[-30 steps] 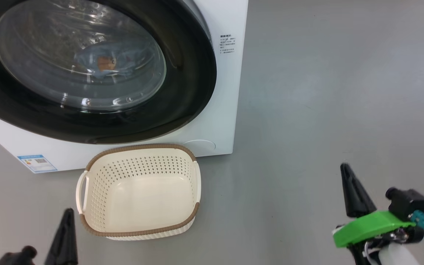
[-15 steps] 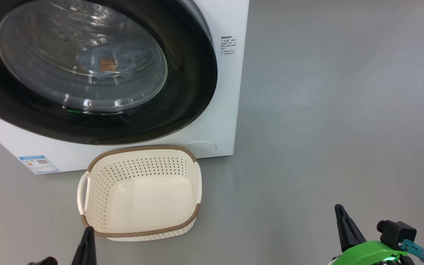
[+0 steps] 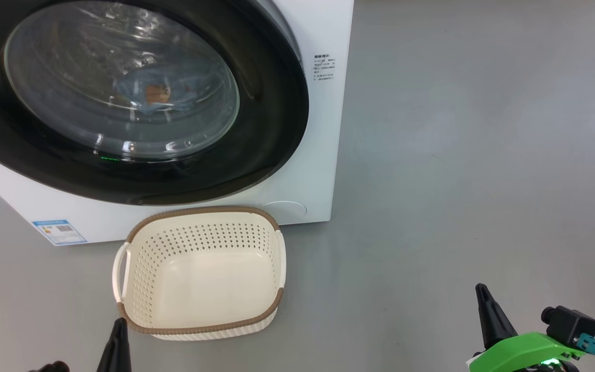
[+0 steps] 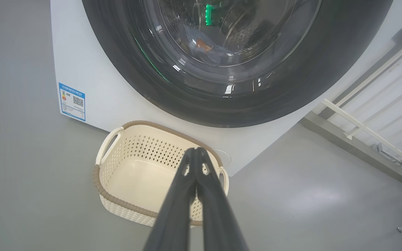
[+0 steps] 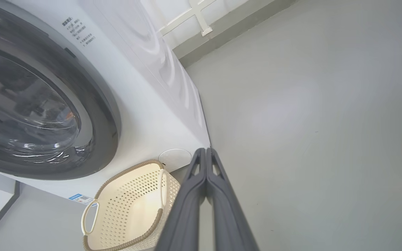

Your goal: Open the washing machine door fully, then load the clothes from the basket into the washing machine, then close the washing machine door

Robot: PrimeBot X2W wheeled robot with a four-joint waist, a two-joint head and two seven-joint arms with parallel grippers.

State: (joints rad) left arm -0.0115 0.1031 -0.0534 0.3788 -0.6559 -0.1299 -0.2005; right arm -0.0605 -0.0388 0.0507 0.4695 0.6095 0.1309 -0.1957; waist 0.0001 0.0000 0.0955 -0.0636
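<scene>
The washing machine door (image 3: 264, 129) sits shut against the white washing machine (image 3: 321, 165), and through its glass the clothes (image 3: 159, 95), pale blue with an orange-brown patch, lie inside the drum. The basket (image 3: 200, 211) stands empty on the grey floor (image 3: 457, 155) just in front of the machine, below the door and near the blue label (image 3: 60, 232). The left hand (image 4: 195, 151), pressed together and pinching nothing, points over the basket's near rim, while the right hand (image 5: 205, 150), likewise pressed together and empty, hangs above bare floor well to the basket's right.
</scene>
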